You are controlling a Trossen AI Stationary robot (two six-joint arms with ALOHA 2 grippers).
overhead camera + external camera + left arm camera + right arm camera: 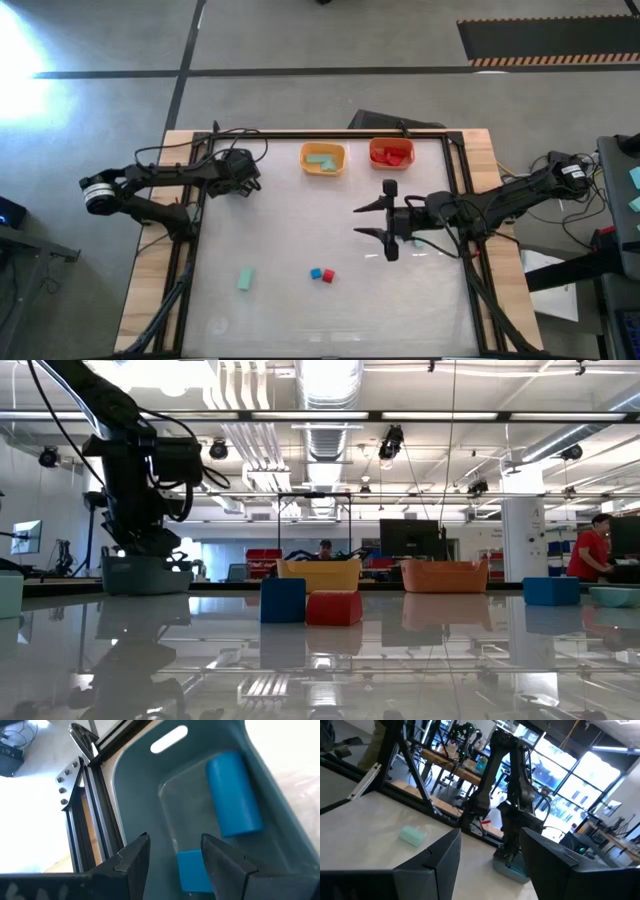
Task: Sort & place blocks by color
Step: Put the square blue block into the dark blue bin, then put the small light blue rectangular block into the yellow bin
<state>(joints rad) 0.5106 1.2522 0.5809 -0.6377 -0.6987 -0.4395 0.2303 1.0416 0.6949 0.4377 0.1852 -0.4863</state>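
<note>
A: While the left hand (171, 857) hangs over the grey bin (131, 780) at the desk's (300, 230) far left corner, what does it hold?

B: Nothing. Its fingers are parted above two blue blocks (233, 794) lying in the bin.

A: And the right hand (388, 220)?

B: Partly open and empty, above the desk's right side. A teal block (245, 278) and a touching blue and red pair (321, 274) lie near the front. The yellow bin (322, 158) holds teal pieces, the orange bin (392, 153) red ones.
</note>
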